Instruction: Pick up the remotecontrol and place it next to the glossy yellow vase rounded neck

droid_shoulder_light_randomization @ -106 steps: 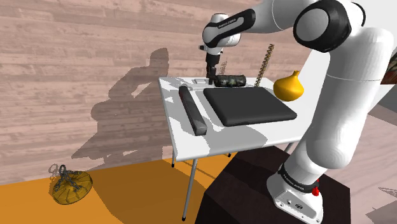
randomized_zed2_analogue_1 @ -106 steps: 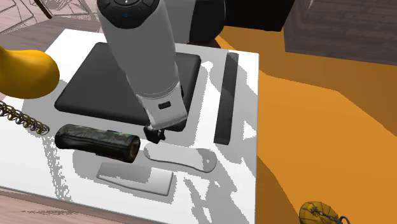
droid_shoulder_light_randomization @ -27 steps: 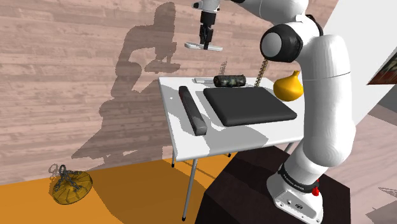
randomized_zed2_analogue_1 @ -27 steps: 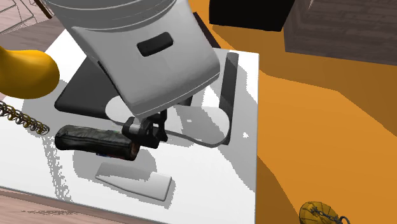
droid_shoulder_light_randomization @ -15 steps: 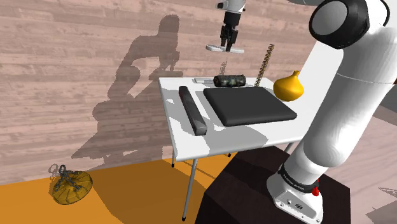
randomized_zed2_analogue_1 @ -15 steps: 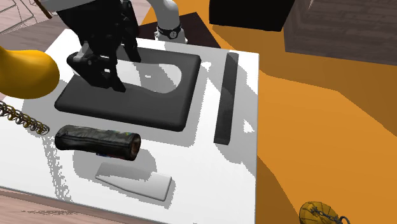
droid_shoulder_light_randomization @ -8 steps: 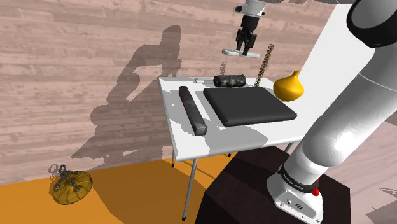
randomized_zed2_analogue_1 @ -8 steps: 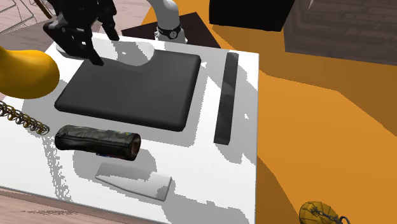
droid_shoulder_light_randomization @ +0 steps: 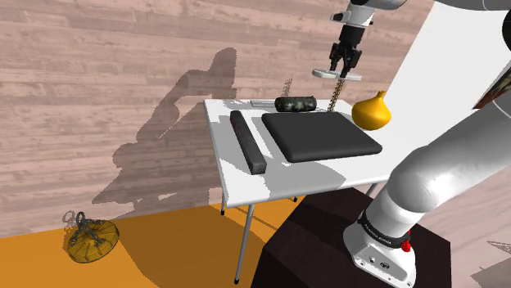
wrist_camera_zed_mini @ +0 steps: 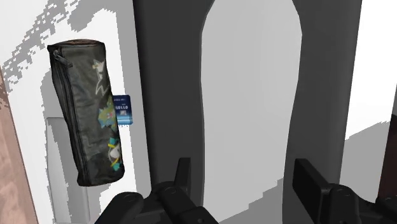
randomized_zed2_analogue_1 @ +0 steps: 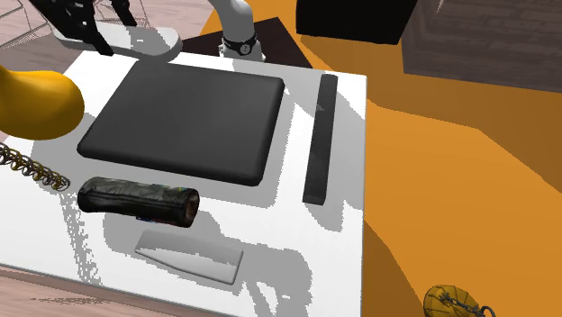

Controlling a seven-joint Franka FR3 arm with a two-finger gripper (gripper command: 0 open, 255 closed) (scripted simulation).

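Remote control: the pale grey, flat remote control (droid_shoulder_light_randomization: 331, 74) hangs level in the air above the far side of the white table (droid_shoulder_light_randomization: 237, 184), touching nothing but me.
Grip: my black gripper (droid_shoulder_light_randomization: 345, 67) comes down on it from above, and my fingers (wrist_camera_zed_mini: 310, 183) are clenched on its two long edges, as the wrist view shows.
Position: in the shoulder view it sits over the coiled chain (droid_shoulder_light_randomization: 336, 92), higher than the yellow vase (droid_shoulder_light_randomization: 370, 111) and to that view's left of it; in the second exterior view it floats by the dark pad's far corner, near the table edge.
Vase: glossy, round-bodied with a narrow neck, it stands on the table beyond the pad's end, apart from the remote.
Beneath me: a dark grey pad (droid_shoulder_light_randomization: 321, 136) lies flat in the middle of the table.
Alongside: a dark patterned pencil case (wrist_camera_zed_mini: 86, 108) lies near the pad's far edge, a blue card (wrist_camera_zed_mini: 123, 109) peeking from under it.
Also on the table: a long dark bar (randomized_zed2_analogue_1: 319, 140) lies parallel to the pad's side, and a flat pale slab (randomized_zed2_analogue_1: 191, 256) lies beside the pencil case.
Floor: orange, with a brownish-yellow rounded object (droid_shoulder_light_randomization: 92, 237) lying on it.
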